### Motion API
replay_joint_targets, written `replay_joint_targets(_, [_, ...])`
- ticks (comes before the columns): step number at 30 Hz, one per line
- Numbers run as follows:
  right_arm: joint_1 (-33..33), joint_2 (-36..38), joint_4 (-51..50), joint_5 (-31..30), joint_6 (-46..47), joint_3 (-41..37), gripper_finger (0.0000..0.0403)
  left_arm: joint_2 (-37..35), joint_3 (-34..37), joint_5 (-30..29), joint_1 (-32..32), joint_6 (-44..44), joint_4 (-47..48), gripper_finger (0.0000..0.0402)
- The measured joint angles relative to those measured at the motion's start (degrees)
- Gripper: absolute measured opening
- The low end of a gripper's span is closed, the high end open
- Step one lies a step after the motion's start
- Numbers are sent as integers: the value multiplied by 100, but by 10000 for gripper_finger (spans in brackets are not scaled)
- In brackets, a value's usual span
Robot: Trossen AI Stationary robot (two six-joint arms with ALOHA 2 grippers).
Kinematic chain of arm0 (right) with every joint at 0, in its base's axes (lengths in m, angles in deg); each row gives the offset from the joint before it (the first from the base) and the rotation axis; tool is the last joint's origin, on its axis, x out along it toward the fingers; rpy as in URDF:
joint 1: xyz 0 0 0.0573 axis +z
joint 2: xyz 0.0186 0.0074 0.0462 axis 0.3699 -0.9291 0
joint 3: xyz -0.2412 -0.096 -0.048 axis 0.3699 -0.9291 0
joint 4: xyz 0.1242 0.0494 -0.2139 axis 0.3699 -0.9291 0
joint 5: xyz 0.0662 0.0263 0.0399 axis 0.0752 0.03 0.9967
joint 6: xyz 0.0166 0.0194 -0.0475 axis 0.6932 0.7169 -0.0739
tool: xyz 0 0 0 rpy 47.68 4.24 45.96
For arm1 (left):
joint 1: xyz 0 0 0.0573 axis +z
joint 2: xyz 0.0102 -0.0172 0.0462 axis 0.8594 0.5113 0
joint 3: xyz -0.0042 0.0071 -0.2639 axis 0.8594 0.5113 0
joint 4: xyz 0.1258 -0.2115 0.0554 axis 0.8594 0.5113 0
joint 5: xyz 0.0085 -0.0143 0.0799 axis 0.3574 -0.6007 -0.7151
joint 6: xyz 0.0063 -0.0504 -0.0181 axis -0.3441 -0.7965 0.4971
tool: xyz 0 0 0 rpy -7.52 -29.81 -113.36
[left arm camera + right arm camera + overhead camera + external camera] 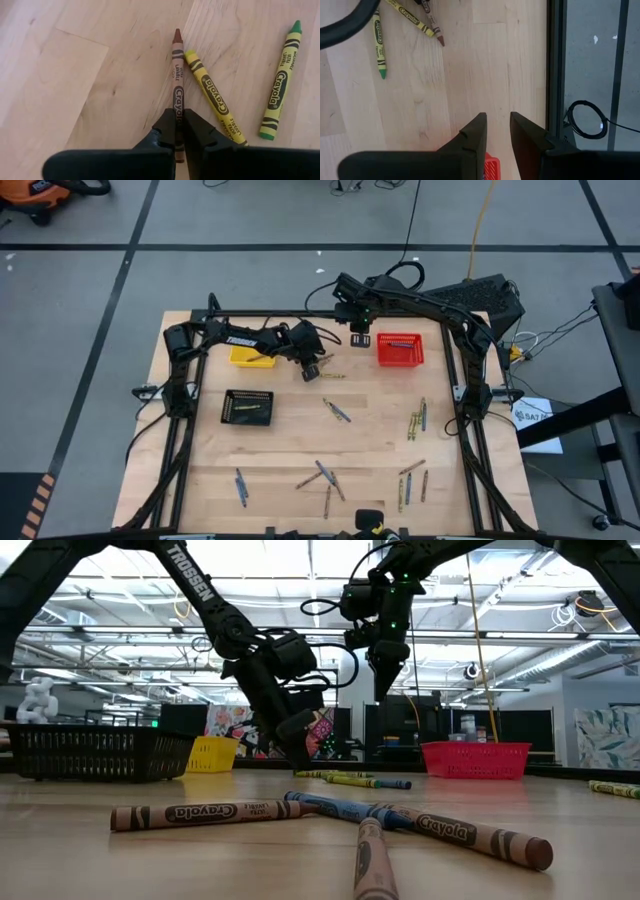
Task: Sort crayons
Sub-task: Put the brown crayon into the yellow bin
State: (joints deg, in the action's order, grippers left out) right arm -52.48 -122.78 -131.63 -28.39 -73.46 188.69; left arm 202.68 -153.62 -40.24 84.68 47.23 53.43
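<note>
Crayons [336, 411] scattered on table [280, 450]; three baskets [400, 350] behind.

One camera hangs overhead, looking straight down on the whole table [300, 450]; another sits at tabletop level, facing across it into the room. Each wrist camera peers close at the wood, both catching the same brown crayon [177, 80] and its neighbours.

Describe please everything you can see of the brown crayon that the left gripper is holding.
The brown crayon is a thin stick in a brown paper wrapper with dark bands and a printed brand name, its pointed tip bare. It lies flat on the wooden table. The left gripper is shut on its back end. A yellow crayon lies against its side.
</note>
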Motion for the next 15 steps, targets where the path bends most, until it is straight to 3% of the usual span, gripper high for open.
replay_joint_targets(15, [0,0,0,0,2,0,73,-675,33,-559,6,316,483,9])
